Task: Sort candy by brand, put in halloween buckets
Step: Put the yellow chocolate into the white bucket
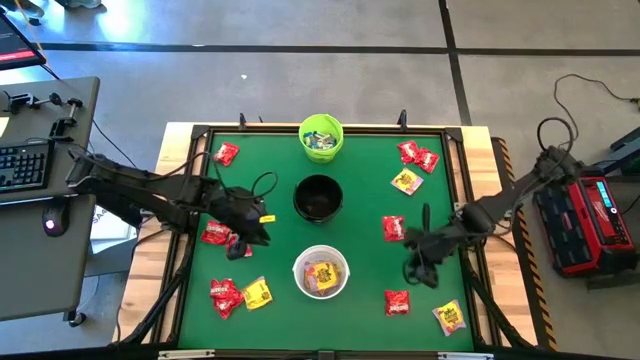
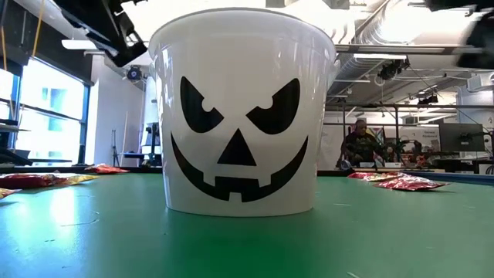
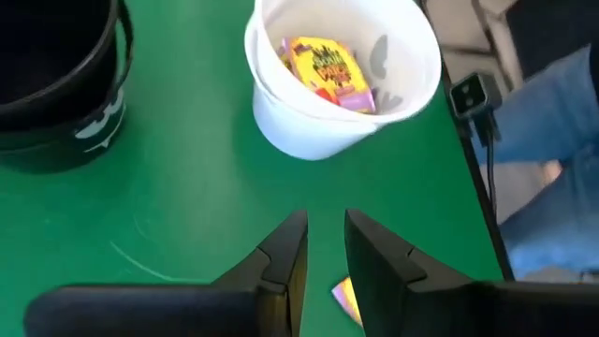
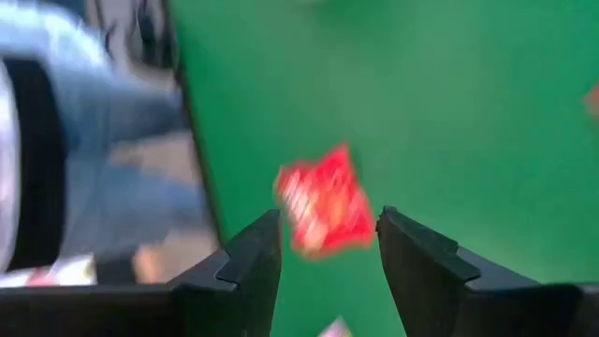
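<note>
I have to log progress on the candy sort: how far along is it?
Early stage. Done: yellow packets lie in the white bucket and some candy in the green bucket. In hand: the right pincer, open, hovers over a red packet. Left: about a dozen packets on the green mat; the black bucket looks empty.

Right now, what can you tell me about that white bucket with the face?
The white bucket is a small round open-topped pail of glossy plastic, printed with a black jack-o'-lantern face. It stands upright on the green mat, nearest the table's front edge, in line with the black bucket. Inside lie yellow candy packets. Neither gripper touches it.
</note>
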Robot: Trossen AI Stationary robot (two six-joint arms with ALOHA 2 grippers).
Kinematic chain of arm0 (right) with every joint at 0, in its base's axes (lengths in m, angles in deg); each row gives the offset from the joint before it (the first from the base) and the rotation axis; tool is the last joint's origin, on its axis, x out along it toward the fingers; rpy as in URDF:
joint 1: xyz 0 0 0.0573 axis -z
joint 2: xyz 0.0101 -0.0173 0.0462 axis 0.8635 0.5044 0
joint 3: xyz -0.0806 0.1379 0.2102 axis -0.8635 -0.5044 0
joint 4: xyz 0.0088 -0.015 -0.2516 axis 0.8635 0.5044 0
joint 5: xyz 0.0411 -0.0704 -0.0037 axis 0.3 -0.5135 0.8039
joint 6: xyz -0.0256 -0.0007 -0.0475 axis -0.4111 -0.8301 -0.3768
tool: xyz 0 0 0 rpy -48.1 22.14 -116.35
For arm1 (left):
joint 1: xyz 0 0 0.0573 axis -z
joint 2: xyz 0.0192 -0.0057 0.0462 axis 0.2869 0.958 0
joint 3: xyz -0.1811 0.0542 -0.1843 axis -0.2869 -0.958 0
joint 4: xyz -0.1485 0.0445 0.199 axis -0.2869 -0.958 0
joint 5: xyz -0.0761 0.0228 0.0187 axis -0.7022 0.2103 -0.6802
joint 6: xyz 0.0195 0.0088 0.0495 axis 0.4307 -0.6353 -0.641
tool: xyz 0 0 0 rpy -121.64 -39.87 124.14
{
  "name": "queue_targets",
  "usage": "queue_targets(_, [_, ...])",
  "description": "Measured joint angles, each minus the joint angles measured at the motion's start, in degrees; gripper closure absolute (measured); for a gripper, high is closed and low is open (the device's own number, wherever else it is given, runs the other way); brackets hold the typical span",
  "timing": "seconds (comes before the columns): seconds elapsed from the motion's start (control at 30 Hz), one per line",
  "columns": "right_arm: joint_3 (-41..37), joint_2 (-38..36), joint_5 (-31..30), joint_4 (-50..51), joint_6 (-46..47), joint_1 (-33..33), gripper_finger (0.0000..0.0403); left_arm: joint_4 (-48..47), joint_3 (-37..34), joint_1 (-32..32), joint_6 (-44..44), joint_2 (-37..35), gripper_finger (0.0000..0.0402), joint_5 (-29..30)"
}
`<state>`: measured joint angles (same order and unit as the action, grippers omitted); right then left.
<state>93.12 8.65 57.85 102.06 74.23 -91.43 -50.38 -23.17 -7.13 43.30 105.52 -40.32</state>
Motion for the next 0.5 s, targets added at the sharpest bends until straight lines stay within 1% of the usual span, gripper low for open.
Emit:
queue_targets(0.1, [0.00, 1.79, 6.96, 1.69, 3.43, -3.83, 0.0237, 2.73, -2.27, -0.02, 3.05, -1.81, 0.0337, 0.31])
queue_targets(0.2, [0.00, 4.71, 12.39, 2.30, 3.58, -7.61, 0.0237, 2.94, -2.92, -0.04, 4.65, -2.45, 0.0337, 1.90])
queue_targets(0.27, [0.00, 7.34, 14.19, 2.24, 2.43, -9.89, 0.0237, 2.99, -2.92, -0.02, 4.88, -2.43, 0.0337, 3.28])
queue_targets(0.37, [0.00, 11.61, 14.47, 2.20, -0.19, -12.69, 0.0237, 3.22, -2.92, -0.02, 5.14, -2.40, 0.0337, 3.46])
queue_targets(0.5, [0.00, 17.77, 15.65, 1.42, -4.77, -14.52, 0.0237, 3.18, -2.92, 0.00, 5.37, -2.30, 0.0337, 4.04])
